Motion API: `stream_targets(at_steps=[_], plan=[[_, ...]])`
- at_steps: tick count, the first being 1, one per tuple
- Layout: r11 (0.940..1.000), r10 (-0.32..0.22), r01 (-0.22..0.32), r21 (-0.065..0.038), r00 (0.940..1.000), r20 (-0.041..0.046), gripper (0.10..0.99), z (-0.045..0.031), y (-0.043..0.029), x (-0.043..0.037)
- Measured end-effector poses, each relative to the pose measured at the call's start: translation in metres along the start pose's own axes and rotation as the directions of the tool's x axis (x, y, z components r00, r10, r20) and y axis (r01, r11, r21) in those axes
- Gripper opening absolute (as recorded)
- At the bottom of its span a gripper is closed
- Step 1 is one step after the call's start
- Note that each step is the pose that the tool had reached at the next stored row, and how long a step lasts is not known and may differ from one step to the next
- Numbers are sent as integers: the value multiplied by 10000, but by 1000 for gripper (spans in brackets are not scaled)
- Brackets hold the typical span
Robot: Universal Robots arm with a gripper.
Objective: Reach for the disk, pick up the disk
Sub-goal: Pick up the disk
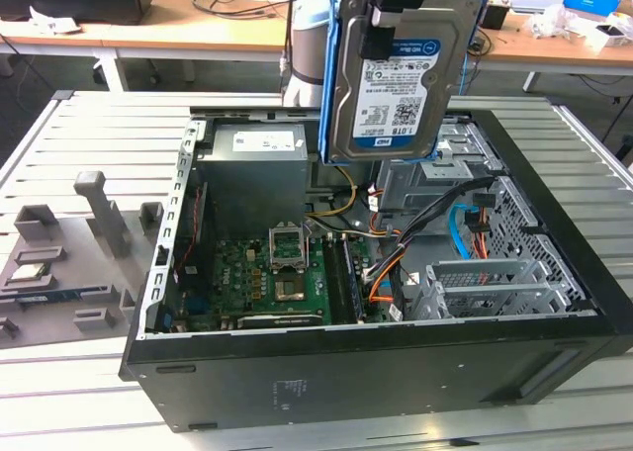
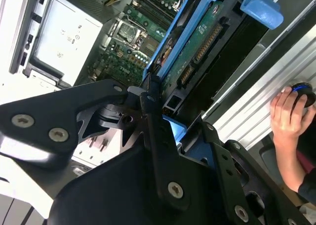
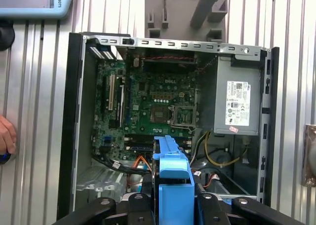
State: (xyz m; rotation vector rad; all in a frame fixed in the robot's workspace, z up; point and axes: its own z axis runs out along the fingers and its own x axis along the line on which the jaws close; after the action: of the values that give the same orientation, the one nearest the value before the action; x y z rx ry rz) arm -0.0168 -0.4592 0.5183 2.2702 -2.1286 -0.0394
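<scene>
A white-and-blue barcode label (image 1: 388, 103) is showing on the face of the disk (image 1: 440, 31), which is hanging above the open computer case (image 1: 396, 372). A white printed sticker (image 3: 237, 106) is sitting on the grey power supply (image 3: 237, 72), with its small print too fine to make out.

disk (image 1: 394, 75) looks like brushed grey metal with a glossy paper label, smooth blue plastic rail, claw (image 2: 163, 116) matt black metal, worktop (image 1: 89, 135) ribbed pale aluminium, case (image 1: 396, 372) matt black
</scene>
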Motion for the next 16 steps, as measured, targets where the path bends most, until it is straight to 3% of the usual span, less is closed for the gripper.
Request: stream_targets(at_steps=[7,16], plan=[[10000,0,0,0,10000,-1,365,1,9,142],[10000,0,0,0,10000,-3,365,2,25,389]])
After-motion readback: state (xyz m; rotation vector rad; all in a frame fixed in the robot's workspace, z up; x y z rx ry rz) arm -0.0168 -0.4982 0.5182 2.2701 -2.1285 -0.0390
